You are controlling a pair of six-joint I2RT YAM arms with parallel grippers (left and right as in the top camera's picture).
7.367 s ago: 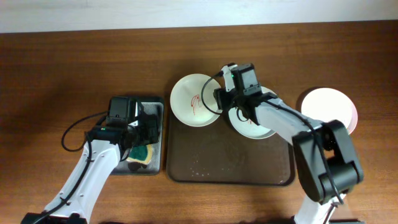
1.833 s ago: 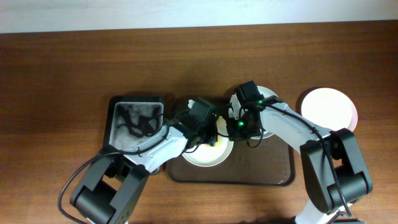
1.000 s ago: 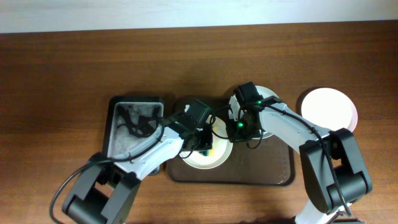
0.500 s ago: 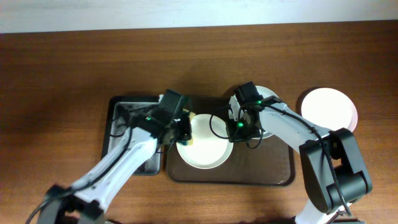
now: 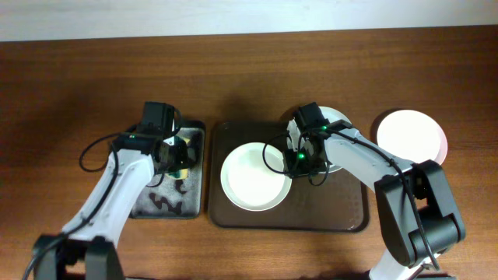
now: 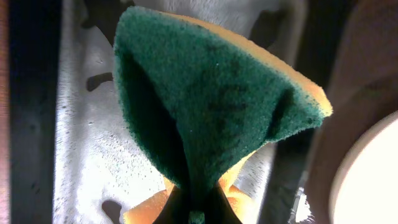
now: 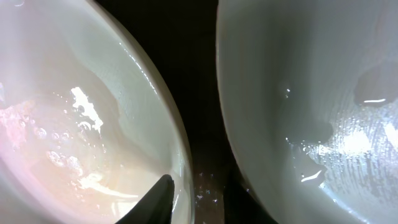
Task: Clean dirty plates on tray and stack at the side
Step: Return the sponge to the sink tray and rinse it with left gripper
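one glossy round plate (image 5: pixel 250 177), dark rimmed tray (image 5: pixel 327 208), creased green sponge (image 6: pixel 211 112)

Dark reddish-brown wooden table (image 5: pixel 70 70) under even light, a pale strip (image 5: pixel 233 15) along its far edge.

sponge (image 6: pixel 211 106): green face up, yellow under, folded
left gripper (image 6: pixel 196 208): pinching sponge
sponge tray (image 6: pixel 81 155): metal, under sponge
plate (image 6: pixel 373 180): white rim beside tray

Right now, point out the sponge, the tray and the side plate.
sponge (image 6: pixel 211 106): left wrist view, green face.
tray (image 5: pixel 327 206): overhead view, bare floor, right part.
side plate (image 5: pixel 412 138): overhead view, its centre.
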